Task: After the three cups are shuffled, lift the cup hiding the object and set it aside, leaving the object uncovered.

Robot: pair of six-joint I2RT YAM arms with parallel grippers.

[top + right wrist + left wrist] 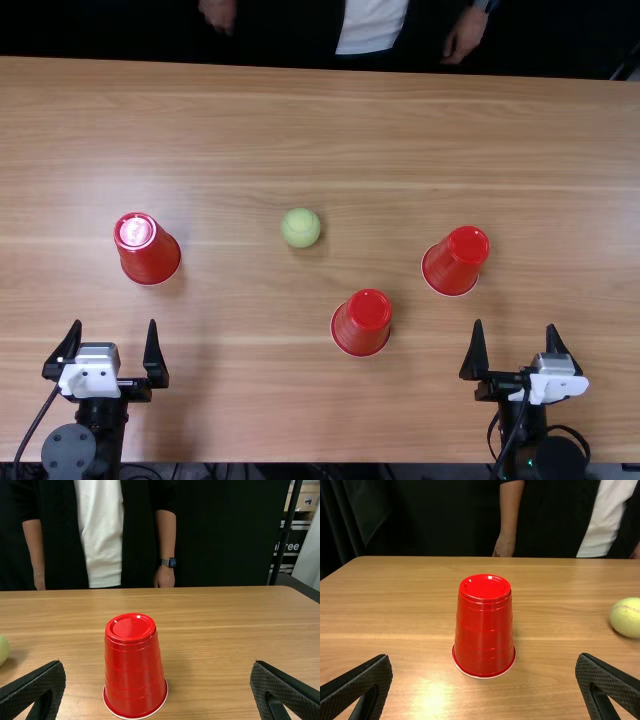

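At the near edge of the wooden tabletop (320, 130), the left tool (113, 330) and the right tool (514, 330) sit low on either side, each with its two black fingers spread wide apart and nothing between them. Just beyond them, the middle cup (362, 322), nearest of three red cups, stands upside down right of centre, closer to the right tool than to the left. Farther back and to its right, the right cup (456, 260) rests mouth down ahead of the right tool, apart from the middle cup. The right wrist view shows the right cup (134, 665) standing upside down on its rim. On the opposite side, the left cup (147, 250) stands mouth down ahead of the left tool, well apart from the other two, its flat base catching the light. A little farther still, a yellow-green ball (301, 227) lies uncovered on the bare wood, between the left cup and the right cup and touching none of the three.
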